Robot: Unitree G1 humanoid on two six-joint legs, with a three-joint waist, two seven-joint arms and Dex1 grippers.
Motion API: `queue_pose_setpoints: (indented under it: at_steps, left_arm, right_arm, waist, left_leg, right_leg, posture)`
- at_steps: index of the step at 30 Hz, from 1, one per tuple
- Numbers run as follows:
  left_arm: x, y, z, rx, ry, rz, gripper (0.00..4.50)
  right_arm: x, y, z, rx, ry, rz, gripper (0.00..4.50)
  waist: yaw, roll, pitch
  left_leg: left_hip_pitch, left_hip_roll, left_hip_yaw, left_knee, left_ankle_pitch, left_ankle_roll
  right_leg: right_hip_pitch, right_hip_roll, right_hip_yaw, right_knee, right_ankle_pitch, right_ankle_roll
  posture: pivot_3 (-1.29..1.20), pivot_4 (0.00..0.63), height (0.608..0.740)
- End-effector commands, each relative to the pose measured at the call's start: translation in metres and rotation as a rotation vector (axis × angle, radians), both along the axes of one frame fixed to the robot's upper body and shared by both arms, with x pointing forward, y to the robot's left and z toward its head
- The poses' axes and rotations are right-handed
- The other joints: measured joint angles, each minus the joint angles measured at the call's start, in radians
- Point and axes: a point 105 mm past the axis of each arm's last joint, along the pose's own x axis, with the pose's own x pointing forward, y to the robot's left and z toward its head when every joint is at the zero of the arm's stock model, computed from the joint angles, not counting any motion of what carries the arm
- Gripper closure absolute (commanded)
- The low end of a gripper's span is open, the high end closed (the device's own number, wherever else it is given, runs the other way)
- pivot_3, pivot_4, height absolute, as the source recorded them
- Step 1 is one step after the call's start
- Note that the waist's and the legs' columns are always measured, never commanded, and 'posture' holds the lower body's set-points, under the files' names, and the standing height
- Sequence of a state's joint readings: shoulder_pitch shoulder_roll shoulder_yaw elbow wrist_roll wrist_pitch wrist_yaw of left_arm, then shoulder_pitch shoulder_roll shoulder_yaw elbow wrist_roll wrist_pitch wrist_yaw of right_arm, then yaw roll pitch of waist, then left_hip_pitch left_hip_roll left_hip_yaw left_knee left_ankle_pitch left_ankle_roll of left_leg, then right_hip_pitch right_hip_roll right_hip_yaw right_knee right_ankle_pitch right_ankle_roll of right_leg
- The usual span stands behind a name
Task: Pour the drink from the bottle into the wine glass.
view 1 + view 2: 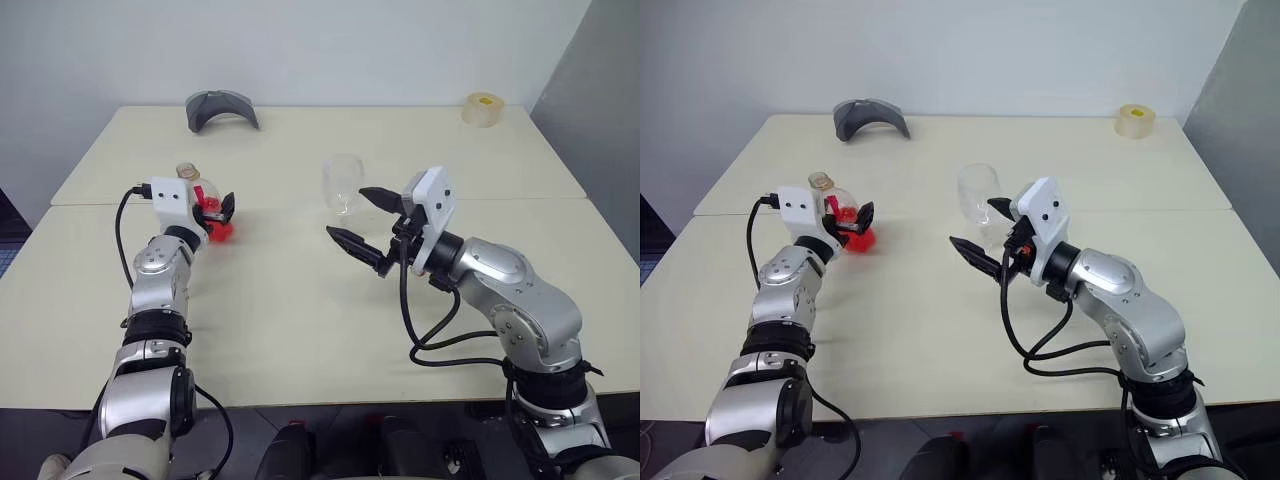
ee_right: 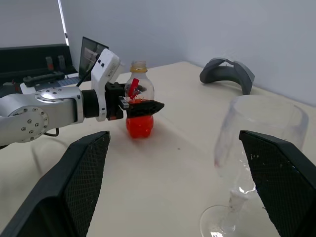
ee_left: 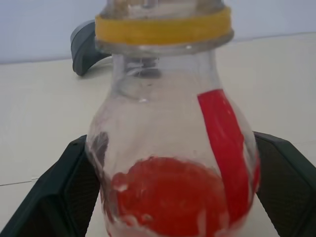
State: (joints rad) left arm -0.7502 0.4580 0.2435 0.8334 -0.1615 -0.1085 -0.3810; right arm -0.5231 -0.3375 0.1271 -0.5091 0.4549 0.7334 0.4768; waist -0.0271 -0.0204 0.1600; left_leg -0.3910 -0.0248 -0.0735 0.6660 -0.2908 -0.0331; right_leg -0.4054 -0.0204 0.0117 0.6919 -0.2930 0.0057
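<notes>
One broad cream desk (image 1: 300,330) carries everything; a seam runs across it, so it may be two tops pushed together. Its far edge meets a pale wall and its near edge lies close below the arms, with wide bare surface in the middle and along the right side.

Two silver arms reach in, one from each side. The right claw (image 1: 362,222) hangs just beside the glass with its two black fingers spread wide, holding nothing. The left claw (image 1: 852,225) has its fingers (image 3: 284,185) standing on either side of the bottle's rounded body; whether they press on it I cannot tell.

One grey curved plastic piece (image 1: 221,108) lies near the far edge, left of centre.

One clear stemmed wine glass (image 1: 343,185) stands upright near the desk's middle.

One small clear plastic bottle (image 2: 139,106) with a red label stripe stands upright on the left part of the desk, well apart from the glass, its yellow neck ring showing. The bright red drink (image 3: 170,197) sits in its lower half.

One roll of yellowish tape (image 1: 483,110) rests at the far right corner.
</notes>
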Motion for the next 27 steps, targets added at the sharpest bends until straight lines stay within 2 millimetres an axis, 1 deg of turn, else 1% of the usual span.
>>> queue_pose_setpoints:
  at_steps: [1,3,6,9,11,13,15,16,17,18,20,23,25,27]
  left_arm:
    - [0.003,0.0,0.017,0.03,-0.057,-0.018,0.86]
    - [0.003,0.0,0.018,0.025,-0.061,-0.022,1.5]
    - [0.002,0.003,0.02,0.026,-0.066,-0.022,1.91]
    - [0.001,0.004,0.023,0.035,-0.071,-0.024,2.13]
    - [0.001,0.001,0.028,0.053,-0.075,-0.041,2.25]
    - [0.002,-0.006,0.038,0.075,-0.081,-0.071,2.35]
    - [0.003,-0.016,0.055,0.116,-0.101,-0.126,2.47]
    - [0.004,-0.024,0.066,0.164,-0.112,-0.171,2.5]
    - [0.004,-0.03,0.072,0.198,-0.116,-0.2,2.53]
    - [0.004,-0.035,0.077,0.253,-0.115,-0.235,2.55]
    - [0.004,-0.041,0.081,0.333,-0.108,-0.278,2.56]
    - [0.003,-0.05,0.094,0.462,-0.119,-0.354,2.56]
    - [0.001,-0.063,0.107,0.578,-0.152,-0.431,2.56]
    - [-0.001,-0.073,0.116,0.661,-0.177,-0.491,2.58]
  right_arm:
    - [-0.007,-0.001,0.017,0.024,-0.067,0.006,0.0]
    - [-0.007,-0.002,0.017,0.024,-0.067,0.005,0.0]
    - [-0.007,-0.001,0.017,0.025,-0.068,0.005,0.0]
    - [-0.007,-0.001,0.017,0.028,-0.069,0.006,0.0]
    - [-0.006,0.0,0.017,0.03,-0.071,0.006,0.0]
    - [-0.005,0.001,0.018,0.032,-0.077,0.007,0.0]
    - [-0.002,0.0,0.022,0.034,-0.085,0.002,0.0]
    - [0.001,-0.002,0.024,0.036,-0.091,-0.003,0.0]
    - [0.003,-0.002,0.026,0.037,-0.094,-0.006,0.0]
    - [0.004,-0.003,0.027,0.036,-0.098,-0.006,0.0]
    - [0.007,-0.005,0.029,0.035,-0.099,-0.006,0.0]
    - [0.011,-0.01,0.033,0.036,-0.1,-0.01,0.0]
    - [0.018,-0.015,0.04,0.031,-0.111,-0.036,0.0]
    - [0.024,-0.018,0.045,0.03,-0.121,-0.058,0.0]
  waist:
    - [0.0,0.0,0.0]
    - [-0.001,0.0,0.0]
    - [-0.001,0.0,0.0]
    - [-0.002,0.0,0.0]
    - [-0.002,0.0,0.0]
    - [-0.002,0.0,0.0]
    - [-0.003,-0.001,0.0]
    - [-0.003,-0.001,0.001]
    - [-0.003,-0.001,0.001]
    - [-0.003,-0.001,0.001]
    - [-0.003,-0.001,0.001]
    - [-0.004,-0.001,0.001]
    - [-0.004,-0.001,0.001]
    - [-0.004,-0.001,0.001]
  left_leg:
    - [0.0,0.0,0.0,0.0,0.0,0.0]
    - [0.0,0.0,0.0,0.0,0.0,0.0]
    - [0.0,0.0,0.0,0.0,0.0,0.0]
    - [0.0,0.0,0.0,0.0,0.0,0.0]
    - [0.0,0.0,0.0,0.0,0.0,0.0]
    - [-0.001,0.0,0.0,0.0,0.0,0.0]
    - [-0.001,0.0,0.0,0.001,0.0,0.0]
    - [-0.002,0.0,0.0,0.001,0.0,0.0]
    - [-0.003,0.0,0.0,0.002,0.0,0.0]
    - [-0.004,0.0,-0.001,0.003,0.0,0.0]
    - [-0.005,0.0,-0.001,0.005,0.0,0.0]
    - [-0.006,-0.001,0.0,0.005,0.0,0.0]
    - [-0.006,-0.001,0.0,0.006,0.0,0.0]
    - [-0.007,-0.001,0.0,0.006,0.0,0.0]
  right_leg:
    - [0.0,0.0,0.0,0.0,0.0,0.0]
    - [0.0,0.0,0.0,0.0,0.0,0.0]
    - [0.0,0.0,0.0,0.0,0.0,0.0]
    - [0.0,0.0,0.0,0.0,0.0,0.0]
    - [0.0,0.0,0.0,0.001,0.0,0.0]
    - [-0.001,0.0,0.0,0.001,0.0,0.0]
    - [-0.001,0.0,0.0,0.001,0.0,0.0]
    - [-0.002,0.0,0.0,0.002,0.0,0.0]
    - [-0.002,0.0,0.0,0.002,0.0,0.0]
    - [-0.003,0.0,-0.001,0.003,0.0,0.0]
    - [-0.004,0.0,-0.001,0.004,0.0,0.0]
    - [-0.004,0.0,0.0,0.004,0.0,0.0]
    - [-0.004,0.0,0.0,0.004,0.0,0.0]
    - [-0.005,0.0,0.0,0.005,0.0,0.0]
  posture:
    - [0.0,0.15,0.74]
    - [0.0,0.15,0.74]
    - [0.0,0.15,0.74]
    - [0.0,0.15,0.74]
    - [0.0,0.15,0.74]
    - [0.0,0.15,0.74]
    - [0.0,0.15,0.74]
    - [0.0,0.15,0.74]
    - [0.0,0.15,0.74]
    - [0.0,0.15,0.74]
    - [0.0,0.15,0.74]
    - [0.0,0.15,0.74]
    - [0.0,0.15,0.74]
    - [0.0,0.15,0.74]
